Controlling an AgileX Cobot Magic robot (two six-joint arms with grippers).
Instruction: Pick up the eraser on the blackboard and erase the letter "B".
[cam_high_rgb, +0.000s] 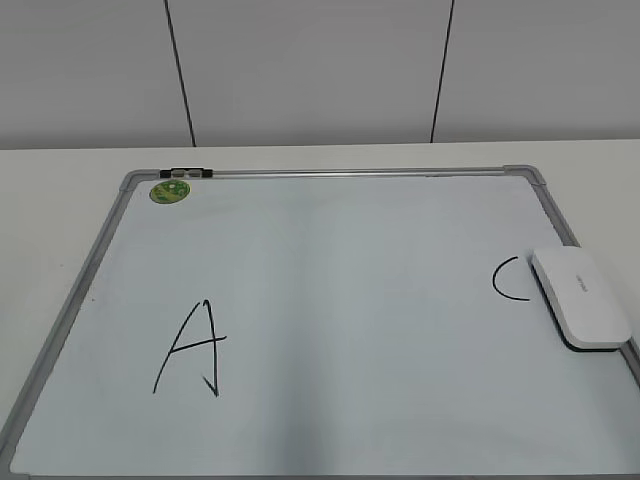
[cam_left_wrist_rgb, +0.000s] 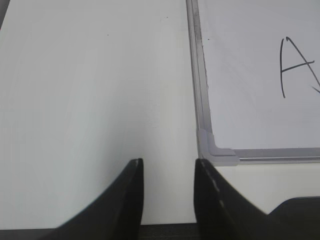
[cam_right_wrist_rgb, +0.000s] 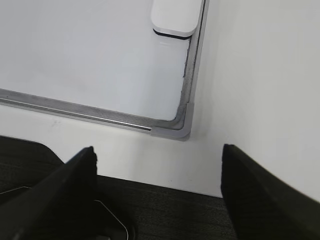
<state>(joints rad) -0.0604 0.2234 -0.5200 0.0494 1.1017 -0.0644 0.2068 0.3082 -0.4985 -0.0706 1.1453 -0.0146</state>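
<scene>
Eraser (cam_high_rgb: 582, 298) lies flat at the right edge of the whiteboard (cam_high_rgb: 330, 175), felt side down, partly over the frame and just beside the "C" (cam_high_rgb: 508, 279). No "B" is visible anywhere; only the "A" (cam_high_rgb: 190, 348) at lower left and the "C" remain, so the erasing looks done.

Both arms sit off the board. Left gripper (cam_left_wrist_rgb: 169, 195), narrowly parted and empty, hangs over bare table (cam_left_wrist_rgb: 90, 90) near the board's corner. Right gripper (cam_right_wrist_rgb: 157, 170), spread wide and empty, sits at the opposite corner.

Green magnet (cam_high_rgb: 169, 190) rests at upper left, well clear. Nothing blocks the eraser.
</scene>
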